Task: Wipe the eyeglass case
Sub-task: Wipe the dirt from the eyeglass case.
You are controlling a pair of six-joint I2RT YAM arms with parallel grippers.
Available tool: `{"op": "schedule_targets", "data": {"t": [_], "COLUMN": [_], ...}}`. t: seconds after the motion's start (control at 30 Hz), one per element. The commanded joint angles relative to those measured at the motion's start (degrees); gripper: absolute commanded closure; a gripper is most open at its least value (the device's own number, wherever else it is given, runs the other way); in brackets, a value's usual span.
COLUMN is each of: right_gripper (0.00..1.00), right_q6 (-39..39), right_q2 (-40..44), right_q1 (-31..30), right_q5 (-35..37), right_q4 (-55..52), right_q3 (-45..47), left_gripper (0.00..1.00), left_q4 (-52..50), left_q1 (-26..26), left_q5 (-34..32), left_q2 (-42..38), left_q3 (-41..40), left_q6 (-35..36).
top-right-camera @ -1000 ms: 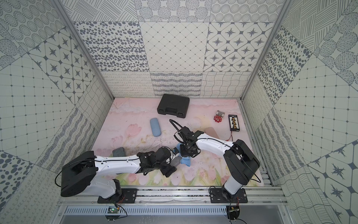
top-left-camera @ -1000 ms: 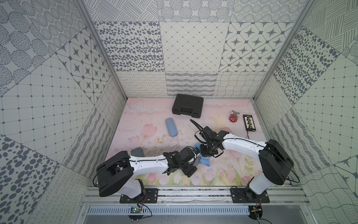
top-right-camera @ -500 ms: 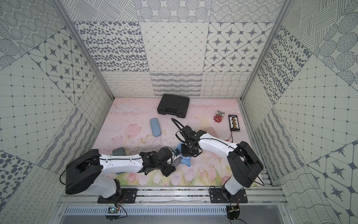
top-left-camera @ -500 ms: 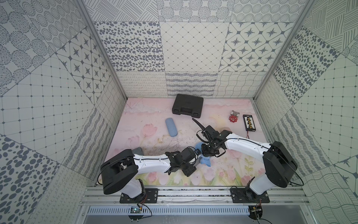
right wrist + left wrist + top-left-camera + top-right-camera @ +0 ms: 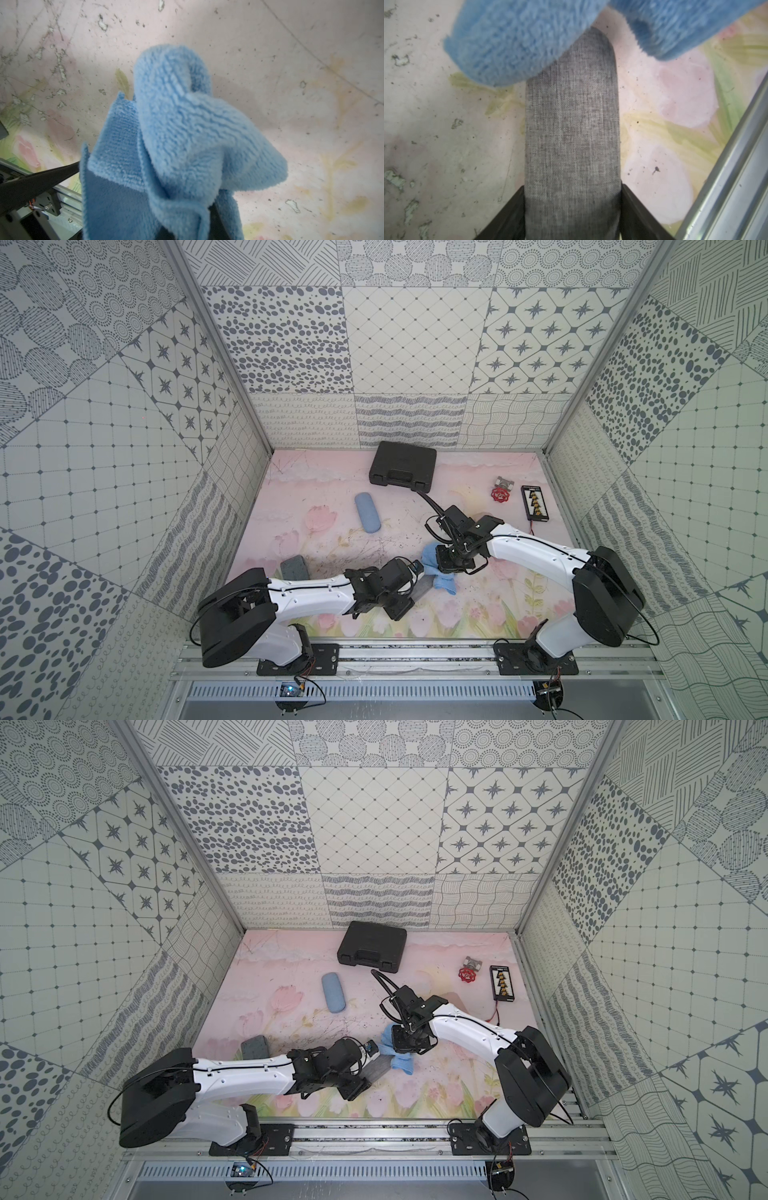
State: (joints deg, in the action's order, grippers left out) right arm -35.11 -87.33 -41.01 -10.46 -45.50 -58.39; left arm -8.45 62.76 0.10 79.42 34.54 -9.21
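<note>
Against floral table (image 5: 332,489), grey eyeglass case (image 5: 572,135) looks light, stiff, best pinched sidewise where left gripper (image 5: 571,186) straddles it, clamp unclear; right gripper (image 5: 448,566) clamps cloth (image 5: 187,135).

**Grey eyeglass case** (image 5: 572,135), centre of the left wrist view: woven cloth cover, heathered and matt, with a coarse visible weave.
**Blue cloth** (image 5: 187,135): fluffy microfibre with deep pile on one face, a flatter ribbed knit on the other, and a stitched hem.
**Counter** (image 5: 436,135): matt printed floral sheet, scratched, speckled and flaking in patches.
**Rail** (image 5: 737,166), lower right: bare brushed metal with a dull sheen.
**Left fingers** (image 5: 633,220): smooth black plastic, matt.

In both top views:
**Tool case** (image 5: 403,464), upper centre: black moulded plastic.
**Arm shells** (image 5: 311,597): glossy white plastic.
**Blue eyeglass case** (image 5: 367,513): smooth, matt.
</note>
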Motion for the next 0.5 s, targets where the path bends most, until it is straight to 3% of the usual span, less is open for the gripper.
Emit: {"op": "schedule_targets", "data": {"t": [0.0,0.17,0.47], "right_gripper": [1.0,1.0,1.0], "right_q6": [-5.8,-13.5,-13.3], "right_q2": [4.9,5.7,-2.1], "right_q1": [-1.5,-5.2,-5.2], "right_q5": [-3.0,-8.8,-12.8], "right_q4": [3.1,10.8,17.8], "right_q3": [0.6,4.7,8.6], "left_gripper": [0.37,0.26,0.31], "left_q4": [-2.6,-3.2,-4.3], "left_q1": [0.3,1.1,3.8], "left_q5": [1.2,1.4,-0.7], "left_q2": [-0.2,-1.1,0.5], "left_q3": [-0.8,-1.3,-1.1], "left_q6": [-3.4,-5.2,-8.4]}}
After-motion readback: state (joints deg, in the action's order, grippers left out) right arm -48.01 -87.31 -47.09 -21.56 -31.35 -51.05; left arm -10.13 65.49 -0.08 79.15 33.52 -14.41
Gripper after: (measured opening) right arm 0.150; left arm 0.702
